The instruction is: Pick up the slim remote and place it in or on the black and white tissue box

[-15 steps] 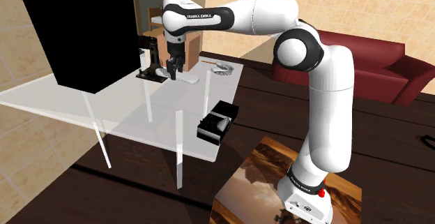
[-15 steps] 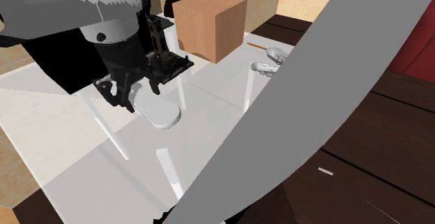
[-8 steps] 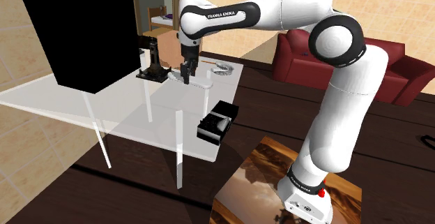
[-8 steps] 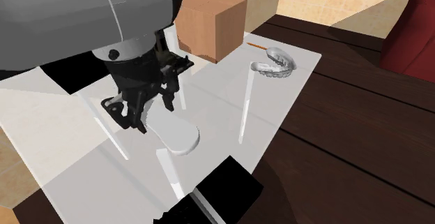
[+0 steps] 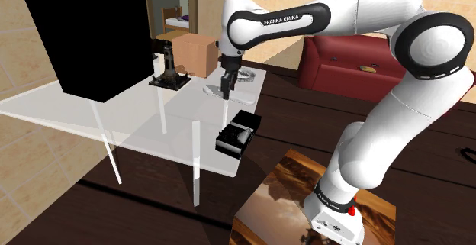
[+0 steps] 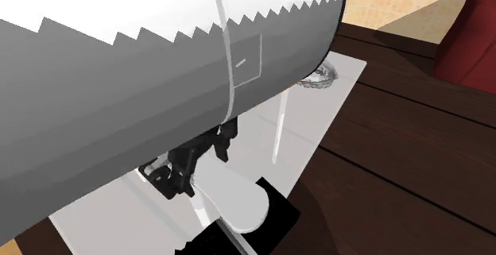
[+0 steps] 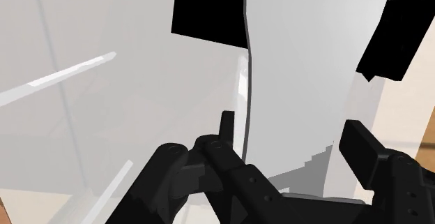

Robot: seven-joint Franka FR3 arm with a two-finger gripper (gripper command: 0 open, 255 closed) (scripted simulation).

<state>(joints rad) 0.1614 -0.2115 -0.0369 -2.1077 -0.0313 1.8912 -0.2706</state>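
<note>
claw [image 5: 226, 88]: clamped on the remote, fingers [image 7: 226, 126] spread to the slab's width
remote [image 7: 300, 69]: pale grey slab, held between the fingers, sticks out past the tips
tissue box [image 5: 238, 132]: black and white, lower than the claw, stand side, at the glass table [image 5: 137, 125] edge
</note>
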